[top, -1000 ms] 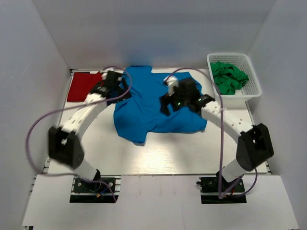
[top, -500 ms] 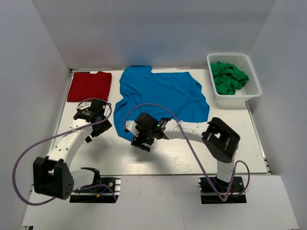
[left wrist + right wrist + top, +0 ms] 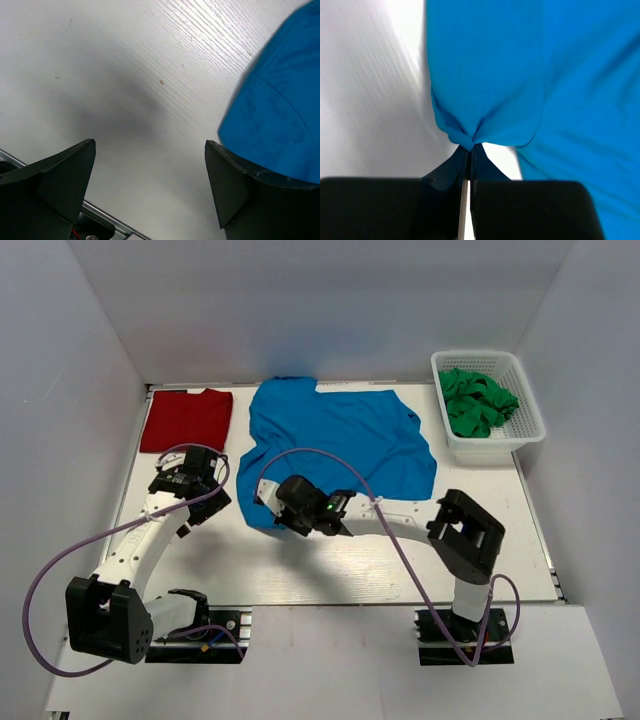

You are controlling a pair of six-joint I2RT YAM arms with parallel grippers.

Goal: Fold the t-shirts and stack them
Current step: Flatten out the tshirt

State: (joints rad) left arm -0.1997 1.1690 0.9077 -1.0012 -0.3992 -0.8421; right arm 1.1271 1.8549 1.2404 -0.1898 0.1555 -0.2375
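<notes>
A bright blue t-shirt (image 3: 345, 440) lies spread over the middle and back of the table. A dark red t-shirt (image 3: 186, 418) lies folded flat at the back left. My right gripper (image 3: 272, 508) is shut on the blue shirt's near left corner. In the right wrist view the cloth (image 3: 485, 90) bunches into a pinch at my right gripper (image 3: 470, 147). My left gripper (image 3: 195, 480) stands open over bare table just left of the blue shirt, nothing between its fingers (image 3: 65, 170). An edge of the blue t-shirt (image 3: 280, 120) shows at the right of that view.
A white basket (image 3: 531, 408) at the back right holds crumpled green cloth (image 3: 476, 400). White walls close in the table on three sides. A metal rail (image 3: 107, 217) runs along the table's left edge, close to my left gripper.
Both arms swung from the back of the table toward the near left. The blue shirt was spread flatter. My right gripper reached the shirt's near left corner and shut on it.
</notes>
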